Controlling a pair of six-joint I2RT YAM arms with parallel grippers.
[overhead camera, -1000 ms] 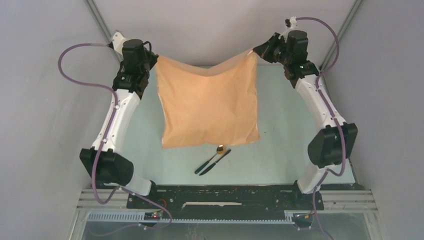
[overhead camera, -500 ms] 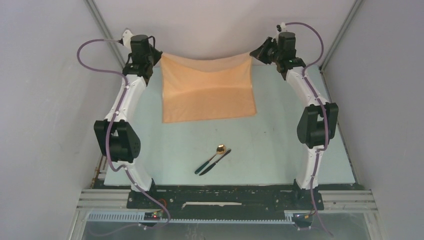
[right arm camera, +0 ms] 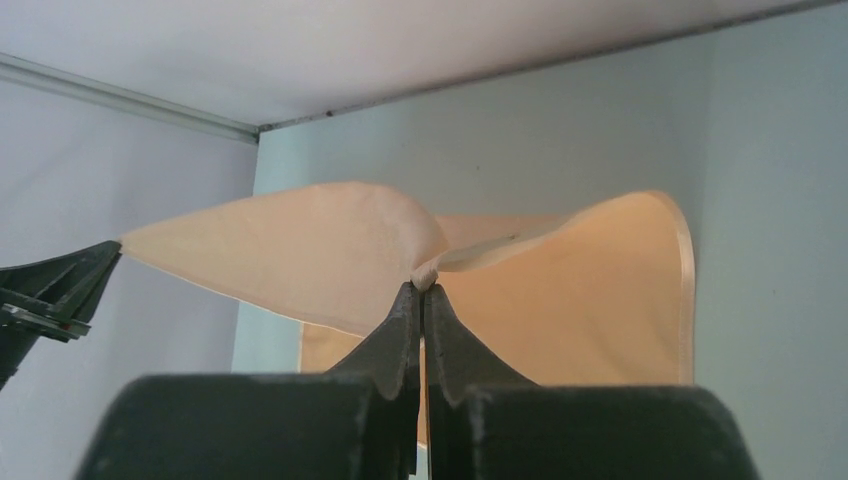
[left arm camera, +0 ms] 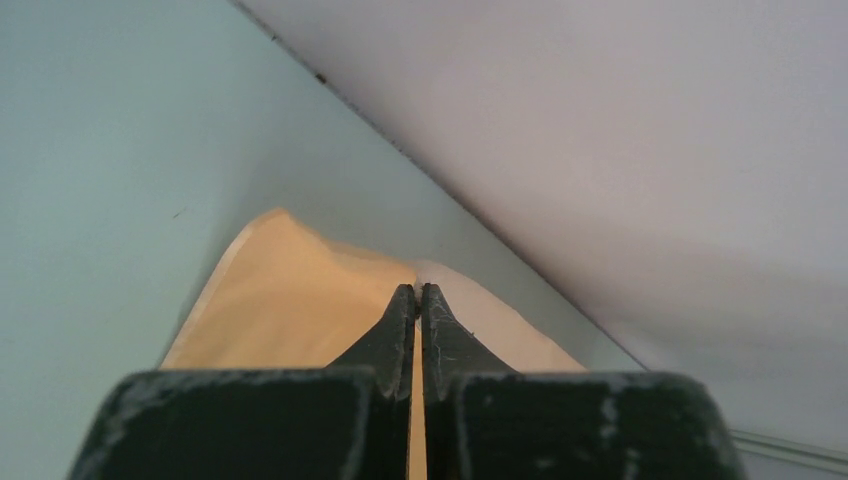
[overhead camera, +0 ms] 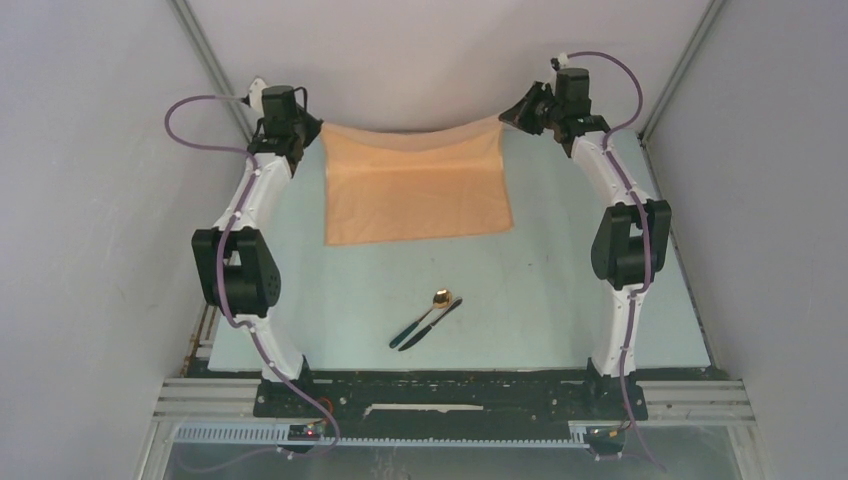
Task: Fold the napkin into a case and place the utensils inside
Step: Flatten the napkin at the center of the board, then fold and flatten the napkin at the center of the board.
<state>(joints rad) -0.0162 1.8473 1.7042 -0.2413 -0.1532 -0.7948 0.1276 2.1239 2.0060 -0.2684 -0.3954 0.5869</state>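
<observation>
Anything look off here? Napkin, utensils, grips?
Nothing stands out. The napkin lies spread on the far side of the table, its far corners pinched by the left gripper and right gripper. The utensils lie side by side, clear of it.

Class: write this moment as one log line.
napkin: far corners raised, near edge on table | left tool: shut on napkin | right tool: shut on napkin | utensils: apart from napkin

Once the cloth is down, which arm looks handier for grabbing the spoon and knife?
Probably left. The left hand and right hand both pinch far corners of the napkin, but the spoon and knife lie slightly leftward, handles angled toward the left arm's base.
</observation>
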